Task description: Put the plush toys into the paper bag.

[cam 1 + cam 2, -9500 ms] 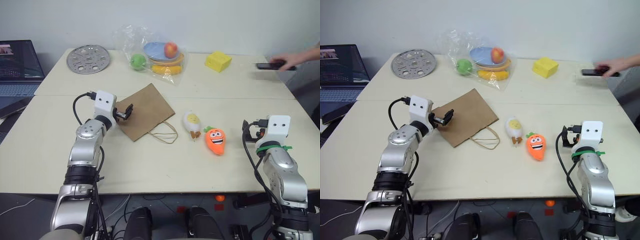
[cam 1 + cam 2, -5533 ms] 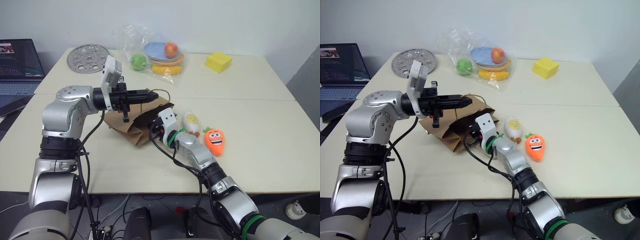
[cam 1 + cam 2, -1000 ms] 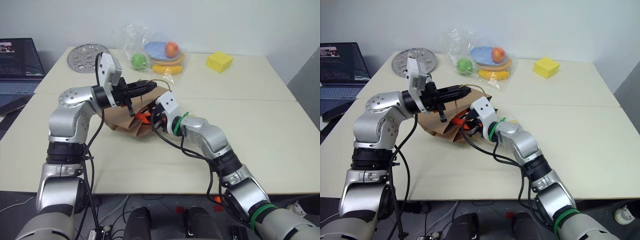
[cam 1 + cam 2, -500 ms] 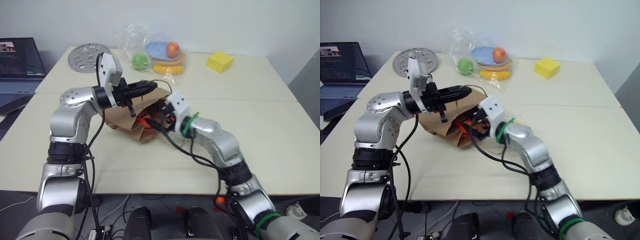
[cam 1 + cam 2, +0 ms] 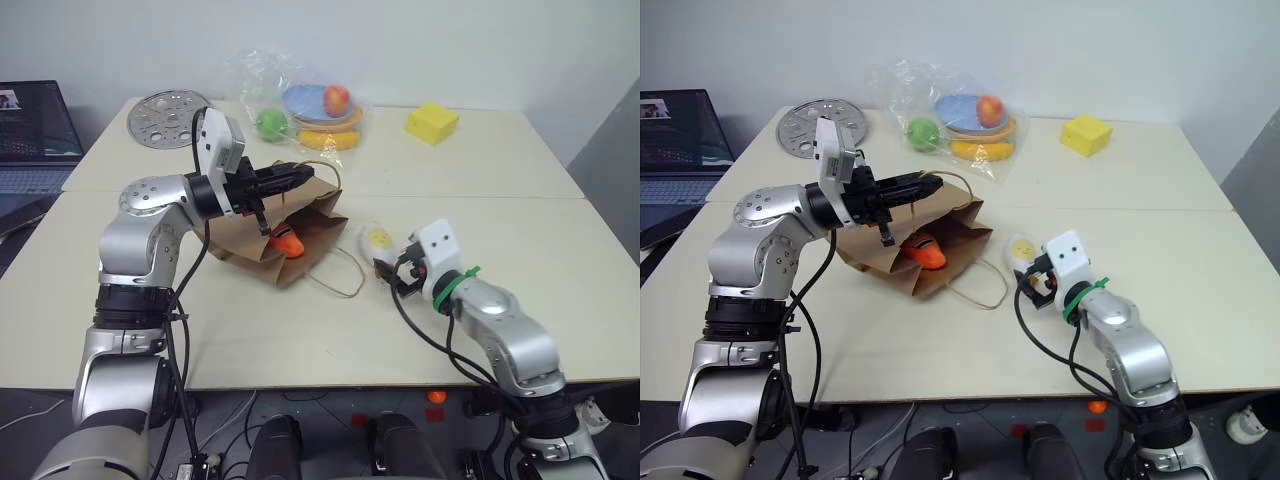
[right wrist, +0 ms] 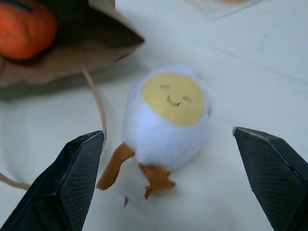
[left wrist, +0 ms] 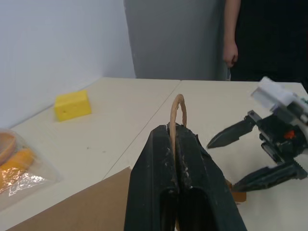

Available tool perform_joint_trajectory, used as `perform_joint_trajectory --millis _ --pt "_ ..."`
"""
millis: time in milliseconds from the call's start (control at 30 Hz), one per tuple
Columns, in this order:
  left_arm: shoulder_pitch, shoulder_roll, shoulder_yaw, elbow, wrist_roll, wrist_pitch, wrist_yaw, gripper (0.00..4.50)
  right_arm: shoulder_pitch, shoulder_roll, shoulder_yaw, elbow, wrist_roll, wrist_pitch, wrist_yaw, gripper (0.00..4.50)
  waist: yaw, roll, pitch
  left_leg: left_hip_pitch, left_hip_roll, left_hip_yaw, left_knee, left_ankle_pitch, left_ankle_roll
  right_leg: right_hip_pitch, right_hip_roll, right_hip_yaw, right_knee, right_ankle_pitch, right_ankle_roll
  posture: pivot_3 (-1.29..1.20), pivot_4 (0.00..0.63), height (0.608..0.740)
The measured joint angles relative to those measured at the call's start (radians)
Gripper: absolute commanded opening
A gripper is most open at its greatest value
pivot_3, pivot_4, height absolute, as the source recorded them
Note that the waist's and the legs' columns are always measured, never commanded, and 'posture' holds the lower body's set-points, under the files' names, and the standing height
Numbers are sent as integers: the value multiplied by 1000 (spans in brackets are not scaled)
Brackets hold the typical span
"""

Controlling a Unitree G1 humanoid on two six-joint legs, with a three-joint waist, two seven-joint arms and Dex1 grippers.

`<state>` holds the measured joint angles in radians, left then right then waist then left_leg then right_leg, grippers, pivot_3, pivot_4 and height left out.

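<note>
We see egg toy (image 6: 163,122) lying free between wide-spread right gripper (image 6: 179,180) fingers; bare table (image 6: 269,77) beyond them, paper bag (image 6: 72,62) mouth and handle loop (image 6: 96,103) crowding one finger.

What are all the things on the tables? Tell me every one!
Paper bag: one, brown, lying open mid-table, one handle pinched by the left claw, the other loose on the table.
Carrot toy: one, orange, inside the bag's mouth.
Egg toy: one, white and yellow, on the table beside the bag, in front of the right claw.
Fruit bag: one, clear plastic, far table.
Sponge: one, yellow, far table.
Metal disc: one, silver, far left corner.
Laptop: one, dark, at the left edge.
Person: one, standing beyond the table.
Left claw: shut on the handle.
Right claw: open.
</note>
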<state>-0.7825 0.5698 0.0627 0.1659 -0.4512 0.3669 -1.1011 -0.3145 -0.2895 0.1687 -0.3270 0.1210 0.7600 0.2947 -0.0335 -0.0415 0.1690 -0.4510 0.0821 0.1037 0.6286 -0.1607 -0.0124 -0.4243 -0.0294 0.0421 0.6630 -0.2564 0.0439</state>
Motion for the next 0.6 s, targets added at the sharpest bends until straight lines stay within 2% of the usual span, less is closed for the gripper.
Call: perform_joint_trajectory --millis 133,233,600 --pt "0 0 0 1 2 0 0 0 -9 65 -12 74 5 -31 -16 4475 1 0 0 -1 -1 0 0 0 0 0 0 0 -1 1 1 0 150 740" --pt "0 0 -1 1 3 0 0 0 -33 89 -30 122 12 -51 -19 3877 2 0 0 -1 -1 0 0 0 0 0 0 0 -1 1 2 0 150 740" --pt "0 5 -1 -4 3 2 3 0 -21 43 -32 152 11 -113 11 49 2 0 0 -1 -1 -1 0 0 0 0 0 0 0 1 2 0 150 740"
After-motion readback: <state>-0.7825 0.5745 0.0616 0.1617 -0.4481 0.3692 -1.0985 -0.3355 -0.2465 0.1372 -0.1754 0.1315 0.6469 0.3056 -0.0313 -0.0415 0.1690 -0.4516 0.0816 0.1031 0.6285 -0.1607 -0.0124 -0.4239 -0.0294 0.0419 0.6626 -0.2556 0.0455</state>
